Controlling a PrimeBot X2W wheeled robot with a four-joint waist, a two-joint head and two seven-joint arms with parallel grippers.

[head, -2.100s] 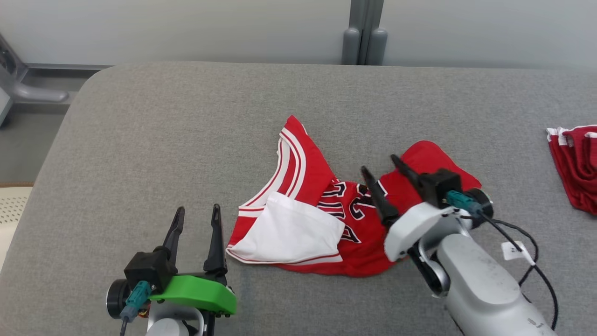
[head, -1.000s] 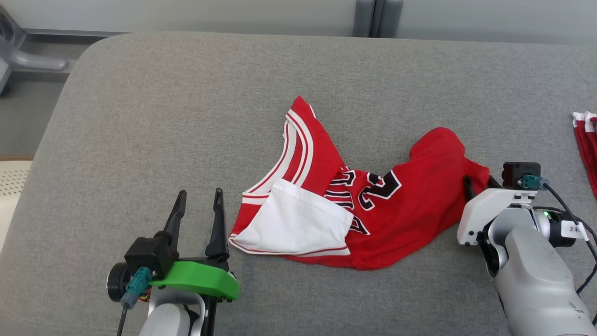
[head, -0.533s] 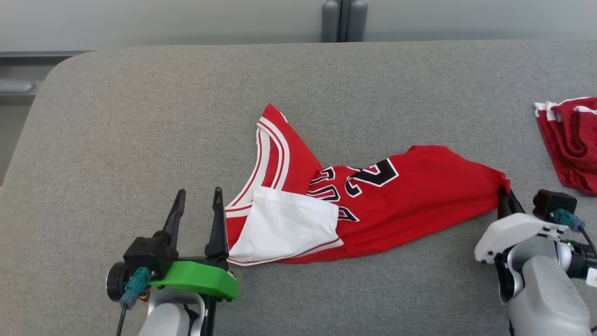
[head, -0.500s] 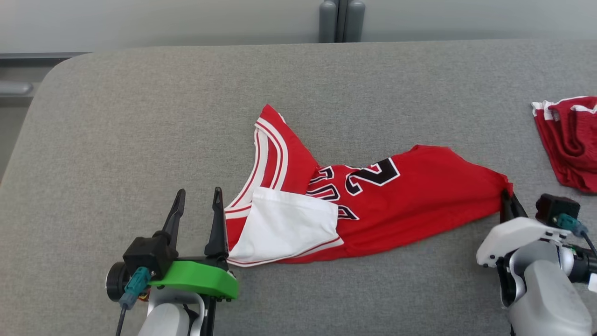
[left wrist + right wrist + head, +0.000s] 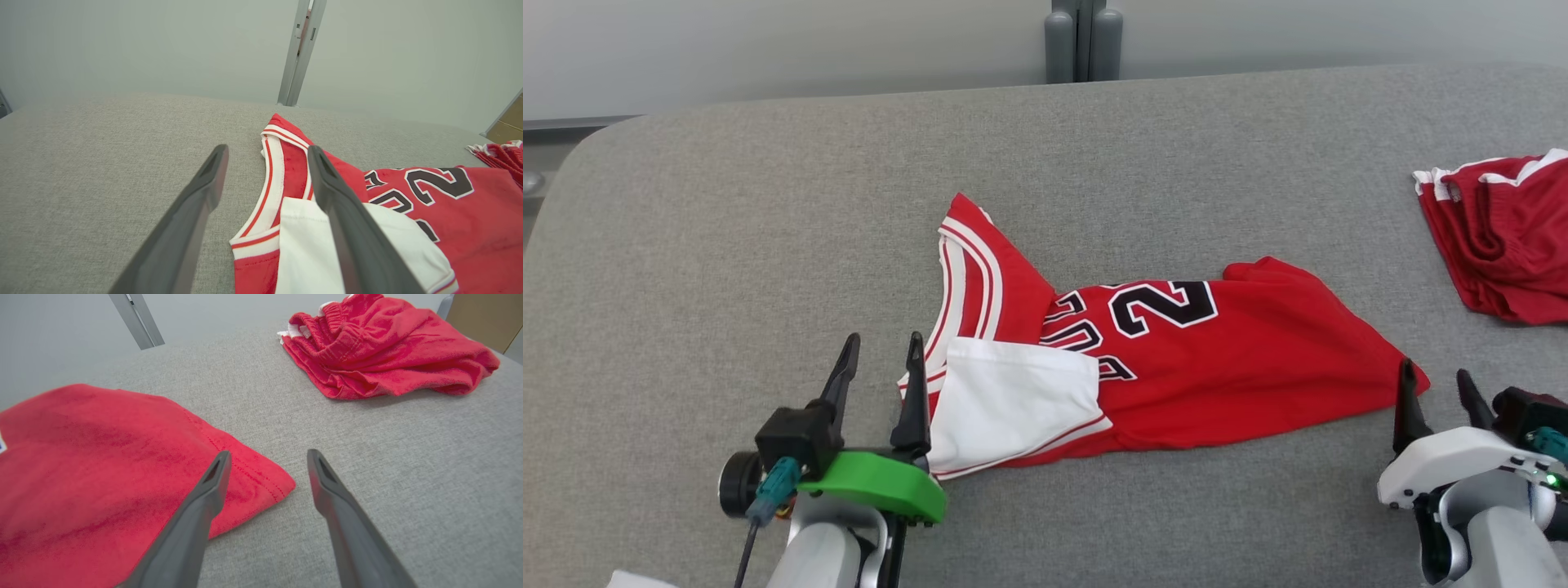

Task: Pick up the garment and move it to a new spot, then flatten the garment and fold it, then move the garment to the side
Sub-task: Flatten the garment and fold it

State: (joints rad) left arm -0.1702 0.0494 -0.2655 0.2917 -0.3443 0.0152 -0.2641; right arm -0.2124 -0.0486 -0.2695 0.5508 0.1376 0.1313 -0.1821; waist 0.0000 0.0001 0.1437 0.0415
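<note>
The garment (image 5: 1217, 359) is a red jersey with black numbers and white trim, spread across the grey table (image 5: 768, 245), its white inner side (image 5: 1009, 404) turned up at the left end. My left gripper (image 5: 882, 353) stands open at that left end, right finger over the white-trimmed edge (image 5: 269, 196). My right gripper (image 5: 1436, 382) is open and empty just off the jersey's right corner (image 5: 282, 486), which lies on the table between and ahead of its fingers.
A second crumpled red garment (image 5: 1499, 237) with white trim lies at the table's far right (image 5: 388, 351). A grey post (image 5: 1084, 41) stands behind the table's back edge. Bare grey cloth surface lies left of and behind the jersey.
My right gripper pulled the jersey's right end out to the right, stretching it flatter, then let go and opened. The camera view shifted. The left gripper stayed open in place.
</note>
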